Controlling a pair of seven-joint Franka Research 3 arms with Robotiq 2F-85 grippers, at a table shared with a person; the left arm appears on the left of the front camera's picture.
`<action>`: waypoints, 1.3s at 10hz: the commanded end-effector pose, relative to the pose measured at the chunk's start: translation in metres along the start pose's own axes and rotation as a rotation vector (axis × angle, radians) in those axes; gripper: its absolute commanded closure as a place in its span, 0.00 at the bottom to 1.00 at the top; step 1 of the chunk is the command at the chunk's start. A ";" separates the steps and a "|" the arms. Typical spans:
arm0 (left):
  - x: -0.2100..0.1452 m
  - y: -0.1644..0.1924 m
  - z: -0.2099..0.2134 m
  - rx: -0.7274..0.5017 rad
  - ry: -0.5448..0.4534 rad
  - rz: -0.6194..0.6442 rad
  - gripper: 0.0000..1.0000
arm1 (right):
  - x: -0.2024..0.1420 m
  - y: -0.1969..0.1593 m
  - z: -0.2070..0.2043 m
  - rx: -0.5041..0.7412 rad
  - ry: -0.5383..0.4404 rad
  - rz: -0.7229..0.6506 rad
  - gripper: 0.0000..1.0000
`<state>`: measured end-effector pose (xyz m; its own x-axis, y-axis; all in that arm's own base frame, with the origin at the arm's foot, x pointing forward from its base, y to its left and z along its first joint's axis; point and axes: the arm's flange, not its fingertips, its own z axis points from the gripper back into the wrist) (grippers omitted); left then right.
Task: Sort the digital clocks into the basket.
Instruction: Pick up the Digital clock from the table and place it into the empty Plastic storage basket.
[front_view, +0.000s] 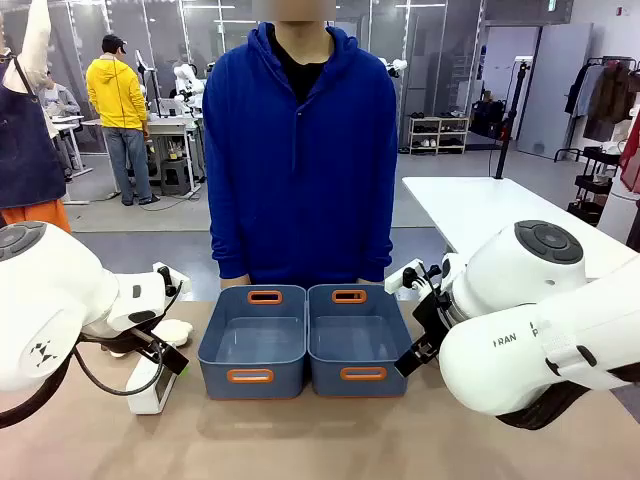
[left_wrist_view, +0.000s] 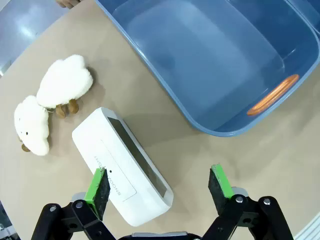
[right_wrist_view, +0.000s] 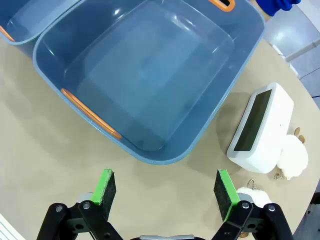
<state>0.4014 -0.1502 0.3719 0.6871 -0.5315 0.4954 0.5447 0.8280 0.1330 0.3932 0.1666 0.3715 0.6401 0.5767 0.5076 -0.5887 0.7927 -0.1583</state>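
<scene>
Two blue-grey baskets stand side by side at mid-table, the left one (front_view: 252, 342) and the right one (front_view: 357, 338); both hold nothing. One white digital clock (left_wrist_view: 122, 172) lies on the table by the left basket (left_wrist_view: 210, 55), its dark face turned toward it. My left gripper (left_wrist_view: 159, 187) hangs open just over this clock (front_view: 150, 385), whose near end sits by one pad. The other digital clock (right_wrist_view: 260, 127) lies beside the right basket (right_wrist_view: 150, 75). My right gripper (right_wrist_view: 165, 187) is open above the table near that basket's corner, the clock off to its side.
Two cream cloud plush toys (left_wrist_view: 65, 82) (left_wrist_view: 32, 125) lie beyond the left clock, and two more (right_wrist_view: 292, 155) (right_wrist_view: 250, 196) lie by the right clock. A person in a blue hoodie (front_view: 300, 150) stands at the far edge behind the baskets.
</scene>
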 end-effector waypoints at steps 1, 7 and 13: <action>0.000 -0.001 0.000 0.000 0.000 -0.001 0.00 | 0.000 0.000 0.000 0.000 0.000 0.000 0.00; 0.000 -0.001 0.000 0.000 0.000 -0.001 0.00 | 0.000 0.000 0.000 0.000 0.000 0.000 0.00; 0.020 0.049 0.086 -0.214 0.000 -0.027 0.00 | 0.035 -0.047 0.086 0.129 0.013 -0.019 0.00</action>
<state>0.3972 -0.1361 0.4333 0.6624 -0.5490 0.5097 0.6341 0.7732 0.0086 0.3962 0.1586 0.4465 0.6513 0.5524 0.5203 -0.6188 0.7835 -0.0573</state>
